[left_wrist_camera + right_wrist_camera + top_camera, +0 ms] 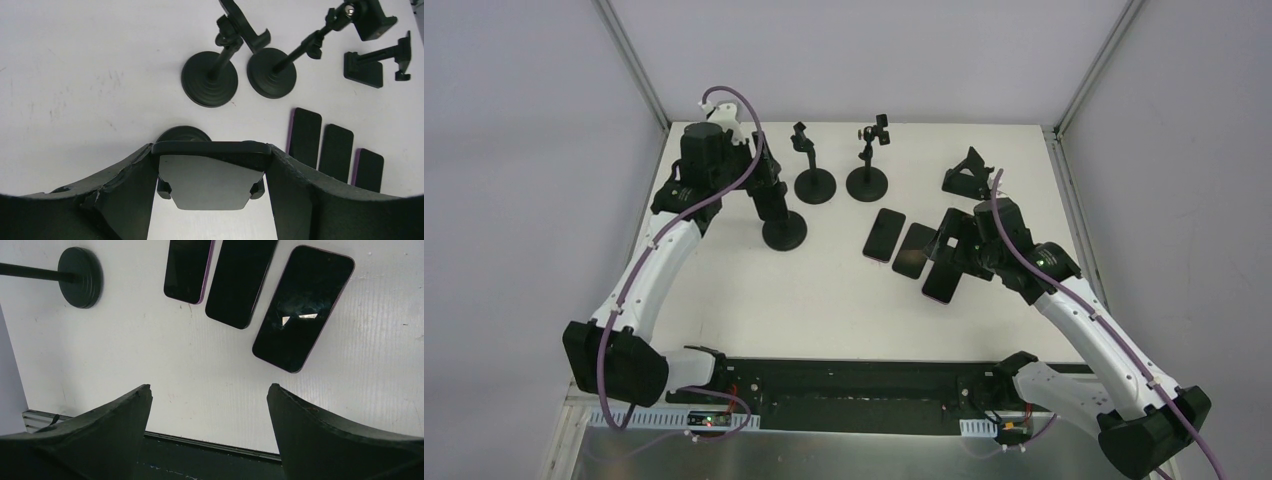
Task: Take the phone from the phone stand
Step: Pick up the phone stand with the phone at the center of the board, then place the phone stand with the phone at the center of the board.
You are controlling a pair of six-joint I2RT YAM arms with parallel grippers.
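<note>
A black phone (210,177) sits upright in the clamp of a black phone stand, whose round base (784,231) is at the table's left middle. The stand's two side clips (164,188) still hold the phone's edges. My left gripper (211,150) is shut on the phone's top end, one finger on each side; in the top view the left gripper (767,190) is directly above the stand. My right gripper (207,392) is open and empty, hovering above the table near three phones; in the top view it (952,258) is at the right middle.
Three phones lie flat side by side (884,235) (914,250) (941,281). Two empty stands with round bases (815,186) (866,182) stand at the back. A small folding stand (968,175) sits at the back right. A black rail (854,380) runs along the near edge.
</note>
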